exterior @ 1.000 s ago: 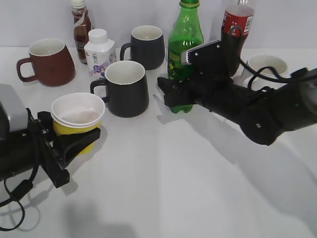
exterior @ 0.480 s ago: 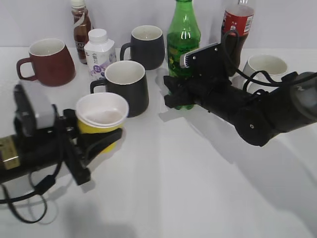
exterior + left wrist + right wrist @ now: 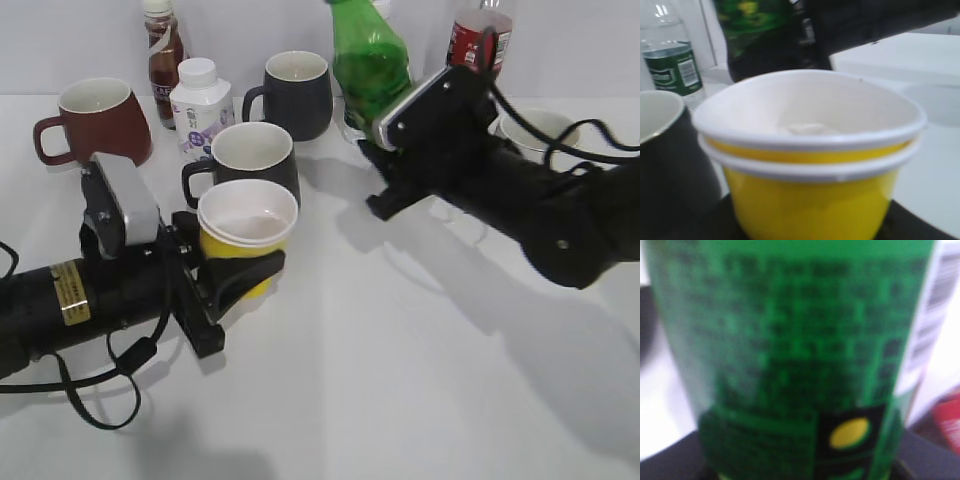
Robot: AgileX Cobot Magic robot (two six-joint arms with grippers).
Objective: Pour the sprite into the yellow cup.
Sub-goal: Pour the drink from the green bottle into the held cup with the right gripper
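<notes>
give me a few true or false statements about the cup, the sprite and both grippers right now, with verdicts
1. The left gripper holds the yellow cup. True.
2. The sprite stands upright on the table. False: it is lifted and tilted, held by the right gripper.
3. The yellow cup is brimful of soda. False: its white inside looks nearly empty.
4. A dark mug sits just behind the yellow cup. True.
5. The brown-red mug is in the right gripper. False: it sits on the table, far left.

Sprite point(image 3: 368, 62) cap cut off by top edge; label print point(image 3: 790, 340) blurred (right wrist view).
</notes>
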